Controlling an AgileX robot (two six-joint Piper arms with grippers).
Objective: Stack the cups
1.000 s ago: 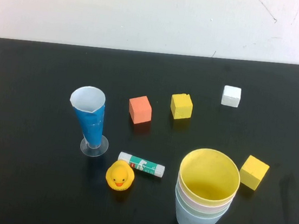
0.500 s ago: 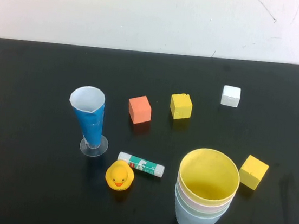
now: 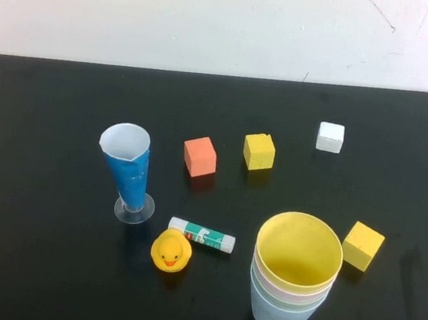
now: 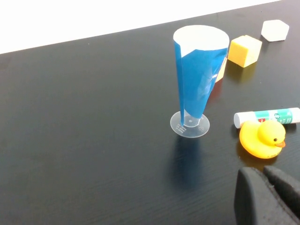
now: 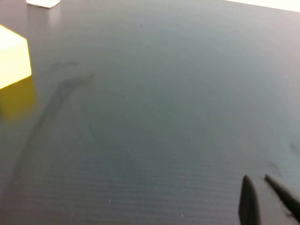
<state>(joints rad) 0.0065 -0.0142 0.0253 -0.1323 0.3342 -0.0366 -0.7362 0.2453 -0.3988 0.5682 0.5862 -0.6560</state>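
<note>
Where the black table comes nearest the robot, four matte plastic tumblers stand nested upright as one stack of cups: the yellow cup sits innermost on top, with pink, pale green and light blue rims showing beneath it. Neither arm touches the stack. Off at the near left edge, the left gripper hangs well above bare table, its fingers clenched together on nothing; the right gripper is on the right side over bare table, likewise pinched shut and empty. Just left of the stack sit a yellow rubber duck and, touching its far side, a white-and-green glue stick. Right of the stack lies a yellow cube. Farther left stands a tall narrow blue cone on a clear round foot. Beyond lie an orange cube, another yellow block and, farthest, a white block.
</note>
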